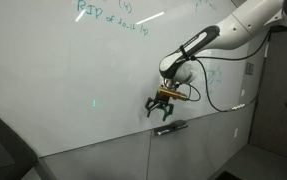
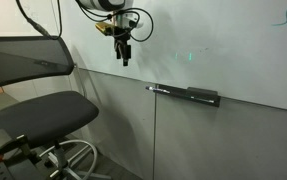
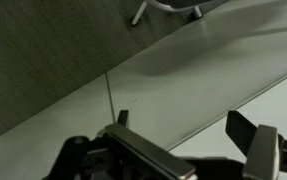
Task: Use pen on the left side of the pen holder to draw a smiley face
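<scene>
We see open whiteboard (image 1: pixel 73 95) around our gripper (image 1: pixel 161 110), jaws wide apart, empty, pen holder (image 1: pixel 170 128) lower, on the board's bottom edge

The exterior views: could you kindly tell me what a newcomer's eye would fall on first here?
The white robot arm reaches across the whiteboard, its open, empty end effector hanging above the dark pen holder mounted at the board's lower edge. Green handwriting runs along the board's top, and a dark office chair stands in front of the wall.
</scene>
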Motion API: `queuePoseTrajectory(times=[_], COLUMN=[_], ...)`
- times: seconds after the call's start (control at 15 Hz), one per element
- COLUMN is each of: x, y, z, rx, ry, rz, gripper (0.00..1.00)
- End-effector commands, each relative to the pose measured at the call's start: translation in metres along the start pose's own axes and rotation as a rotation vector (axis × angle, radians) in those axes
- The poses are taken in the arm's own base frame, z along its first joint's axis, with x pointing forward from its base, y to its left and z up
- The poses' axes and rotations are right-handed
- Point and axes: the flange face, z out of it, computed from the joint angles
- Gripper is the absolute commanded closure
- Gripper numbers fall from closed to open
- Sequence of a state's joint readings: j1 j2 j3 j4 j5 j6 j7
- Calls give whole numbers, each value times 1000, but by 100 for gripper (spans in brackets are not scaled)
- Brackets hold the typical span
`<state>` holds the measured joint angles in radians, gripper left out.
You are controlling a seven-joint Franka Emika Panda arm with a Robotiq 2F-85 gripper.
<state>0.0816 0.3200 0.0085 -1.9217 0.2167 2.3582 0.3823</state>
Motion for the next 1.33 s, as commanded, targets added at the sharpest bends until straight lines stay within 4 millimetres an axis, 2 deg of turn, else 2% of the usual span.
queuePoseTrajectory(times=[0.0,0.27,0.47,0.73,1.13,1.27], x=[21,32,50,70,74,78], y=[8,9,8,23,36,40], z=[6,22,27,29,64,71], rx=[-45,16,16,15,-6,-26], ry=[72,14,56,93,52,71], rz=[179,330,387,483,565,567], gripper=[0,0,0,0,0,0])
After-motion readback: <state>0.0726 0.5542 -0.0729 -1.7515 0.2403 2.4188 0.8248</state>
